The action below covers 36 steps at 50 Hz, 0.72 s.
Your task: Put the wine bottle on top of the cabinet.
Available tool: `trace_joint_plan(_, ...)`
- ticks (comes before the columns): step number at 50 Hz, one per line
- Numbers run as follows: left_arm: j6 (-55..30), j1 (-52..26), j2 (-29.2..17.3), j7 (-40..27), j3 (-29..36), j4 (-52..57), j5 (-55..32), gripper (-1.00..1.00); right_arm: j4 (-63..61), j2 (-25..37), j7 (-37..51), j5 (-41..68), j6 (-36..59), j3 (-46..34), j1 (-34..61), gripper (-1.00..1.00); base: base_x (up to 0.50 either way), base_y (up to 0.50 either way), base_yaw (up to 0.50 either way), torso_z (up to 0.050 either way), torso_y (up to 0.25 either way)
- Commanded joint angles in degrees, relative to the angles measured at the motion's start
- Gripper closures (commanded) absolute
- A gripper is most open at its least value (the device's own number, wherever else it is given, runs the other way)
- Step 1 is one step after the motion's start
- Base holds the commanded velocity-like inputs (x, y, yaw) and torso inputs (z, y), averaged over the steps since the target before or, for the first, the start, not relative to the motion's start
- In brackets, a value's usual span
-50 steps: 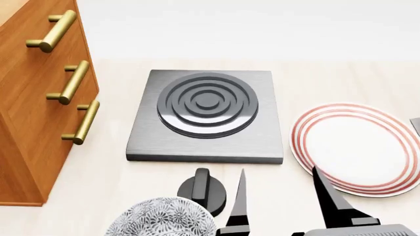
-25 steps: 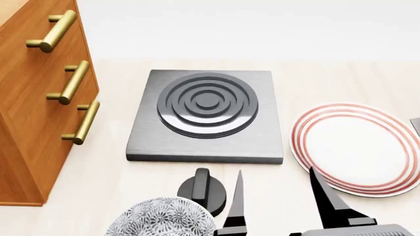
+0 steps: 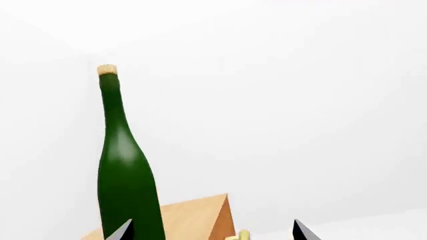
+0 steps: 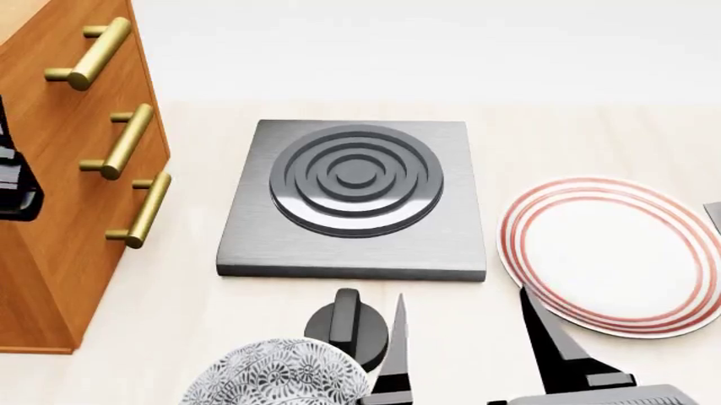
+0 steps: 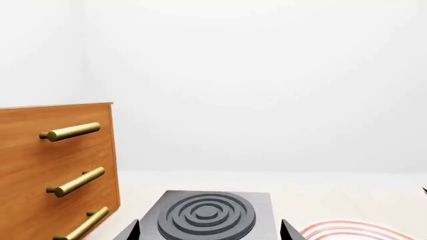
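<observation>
On the cabinet, seen by the left wrist camera, the wine bottle stands upright, cork uppermost. The left gripper shows only two dark fingertips, spread wide, with the bottle just beside one of them; whether it touches the glass I cannot tell.

From the head camera, the cabinet stands beside a grey hob; a red-ringed plate lies near a patterned bowl. The right gripper hangs released, empty.

Through the right wrist camera, the cabinet stands close beside the hob.
</observation>
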Motion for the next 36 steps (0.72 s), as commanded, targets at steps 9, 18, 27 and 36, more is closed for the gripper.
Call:
trace_joint_plan(9, 8.54, 16.94, 1.15, -3.16, 4.96, 11.60, 4.33, -1.00, -0.80, 0.02, 0.36, -0.54, 0.45, -1.45, 0.57, -1.00, 0.00, 0.00, 0.00, 0.000, 0.000)
trace_joint_plan(18, 11.69, 21.26, 1.09, -3.73, 5.73, 12.21, 5.84, -1.00, 0.14, -0.39, -0.01, -1.49, -0.31, -2.67, 0.69, -1.00, 0.00, 0.00, 0.00, 0.000, 0.000)
trace_joint_plan(27, 12.86, 23.17, 1.62, -4.19, 6.89, 13.69, 6.26, -1.00, -1.64, 0.31, 0.83, -1.39, 0.66, -2.43, 0.98, -1.00, 0.00, 0.00, 0.00, 0.000, 0.000)
trace_joint_plan(36, 12.25, 22.06, 2.28, -3.96, 9.93, 13.35, 7.86, -1.00, -1.62, 0.50, 1.06, -1.57, 0.46, -2.36, 1.10, -1.00, 0.00, 0.00, 0.00, 0.000, 0.000)
